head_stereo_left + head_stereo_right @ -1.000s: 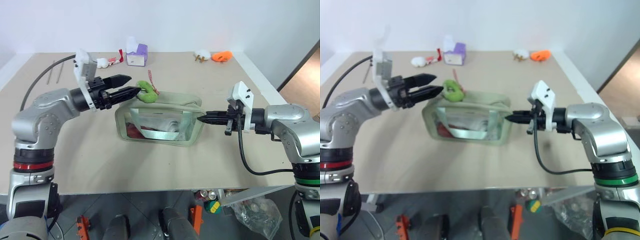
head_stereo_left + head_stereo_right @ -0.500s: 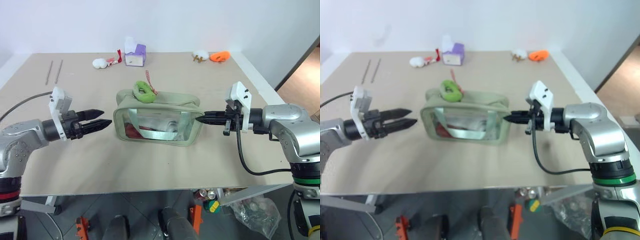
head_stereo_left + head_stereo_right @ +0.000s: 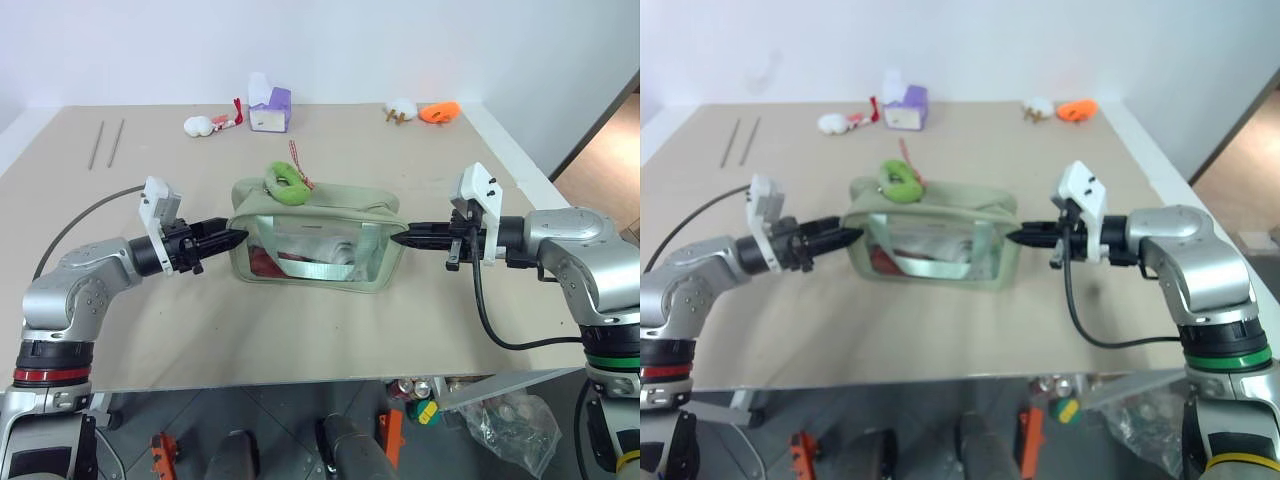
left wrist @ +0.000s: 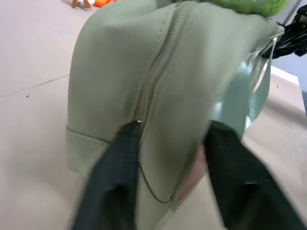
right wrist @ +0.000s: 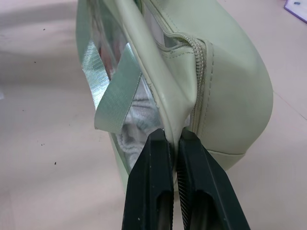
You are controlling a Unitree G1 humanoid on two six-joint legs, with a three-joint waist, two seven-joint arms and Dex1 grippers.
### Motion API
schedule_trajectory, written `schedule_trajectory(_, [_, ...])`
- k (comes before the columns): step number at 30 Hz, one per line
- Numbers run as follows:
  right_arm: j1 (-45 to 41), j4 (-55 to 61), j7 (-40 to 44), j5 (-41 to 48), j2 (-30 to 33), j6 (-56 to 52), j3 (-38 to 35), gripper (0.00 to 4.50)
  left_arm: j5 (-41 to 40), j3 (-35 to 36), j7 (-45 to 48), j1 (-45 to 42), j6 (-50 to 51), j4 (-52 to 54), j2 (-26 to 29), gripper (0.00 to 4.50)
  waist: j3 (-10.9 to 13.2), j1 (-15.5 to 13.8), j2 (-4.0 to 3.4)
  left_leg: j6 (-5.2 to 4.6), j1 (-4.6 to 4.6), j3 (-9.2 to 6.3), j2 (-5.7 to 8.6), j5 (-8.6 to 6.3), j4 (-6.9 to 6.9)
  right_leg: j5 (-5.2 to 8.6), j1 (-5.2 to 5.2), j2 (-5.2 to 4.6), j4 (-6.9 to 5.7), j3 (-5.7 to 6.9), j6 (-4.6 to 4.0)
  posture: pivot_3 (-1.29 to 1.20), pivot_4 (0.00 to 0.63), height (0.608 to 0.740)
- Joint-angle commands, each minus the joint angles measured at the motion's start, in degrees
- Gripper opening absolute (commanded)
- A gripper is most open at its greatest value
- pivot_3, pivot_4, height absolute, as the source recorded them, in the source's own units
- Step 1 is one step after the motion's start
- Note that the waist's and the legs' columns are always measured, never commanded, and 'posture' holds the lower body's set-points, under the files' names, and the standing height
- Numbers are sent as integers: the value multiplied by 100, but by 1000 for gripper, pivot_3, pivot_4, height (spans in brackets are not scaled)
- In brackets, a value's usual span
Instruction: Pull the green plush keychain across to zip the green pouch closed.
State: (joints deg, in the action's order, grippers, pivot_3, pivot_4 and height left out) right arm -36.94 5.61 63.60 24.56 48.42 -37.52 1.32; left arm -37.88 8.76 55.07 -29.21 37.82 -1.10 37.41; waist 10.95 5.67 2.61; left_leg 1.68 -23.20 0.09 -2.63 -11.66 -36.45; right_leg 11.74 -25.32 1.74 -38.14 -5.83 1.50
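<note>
Item one: the green pouch [image 3: 318, 245], mid-table [image 3: 300, 340], with bare surface on its near side out to the near edge. Item two: the green plush keychain [image 3: 287, 183], resting on the pouch's top at its far left corner. We note the left gripper [image 3: 232, 238] at the pouch's left end, fingers [image 4: 120, 163] straddling the end panel with a gap between them. The right gripper [image 3: 408, 238] is pinched tight on the pouch's right-end seam. Far edge: a white plush toy [image 3: 200, 125], a purple-and-white box [image 3: 271, 107], an orange object [image 3: 440, 112].
</note>
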Motion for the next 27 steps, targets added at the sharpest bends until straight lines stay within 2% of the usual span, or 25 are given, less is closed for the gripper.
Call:
schedule_trajectory(1, [24,214,13,83,76,-20,-129,0,-18,149,-83,-76,-48,120,11,435,0,0,0,0,0,-1,0,0,0,0,0,0,0,1,0,0,150,740])
schedule_trajectory(2, [39,219,28,108,68,-22,-145,0,-34,184,-145,-58,-36,129,-16,97,0,0,0,0,0,-1,0,0,0,0,0,0,0,1,0,0,150,740])
schedule_trajectory(3, [57,227,36,134,57,-13,-168,0,-91,237,-220,-33,1,160,-67,39,0,0,0,0,0,0,0,0,0,0,0,0,0,0,0,0,150,740])
schedule_trajectory(9, [107,62,-17,240,11,5,-304,0,-289,300,-449,189,143,488,-222,39,0,-8,0,0,-2,-1,0,0,0,0,0,-1,0,0,0,0,150,740])
schedule_trajectory(15, [148,-254,-28,342,144,-103,-560,2007,-237,212,-453,196,137,521,-166,0,0,-15,0,0,-3,-1,4,0,-2,-1,2,-5,1,-1,3,0,150,740])
schedule_trajectory(17, [203,-351,-86,262,293,-96,-674,2543,-224,197,-434,192,144,522,-141,0,0,-24,0,0,-4,-1,5,0,-2,-1,2,-5,1,-1,4,0,150,740])
schedule_trajectory(19, [226,-470,-149,234,453,-97,-843,3376,-215,189,-421,191,147,524,-120,0,0,-37,0,0,-7,-1,7,0,-2,1,0,-7,2,-1,5,0,150,740])
schedule_trajectory(22, [57,-793,-407,153,556,66,-1139,4372,-233,200,-417,208,166,557,-93,0,0,-38,0,0,-7,0,7,0,-1,1,0,-7,2,-1,5,0,150,740])
schedule_trajectory(27, [-771,-825,-708,598,-15,35,-1352,4479,-239,190,-430,214,161,582,-87,0,1,14,-2,0,0,5,5,0,-1,-4,-1,-2,1,-9,6,0,150,740])
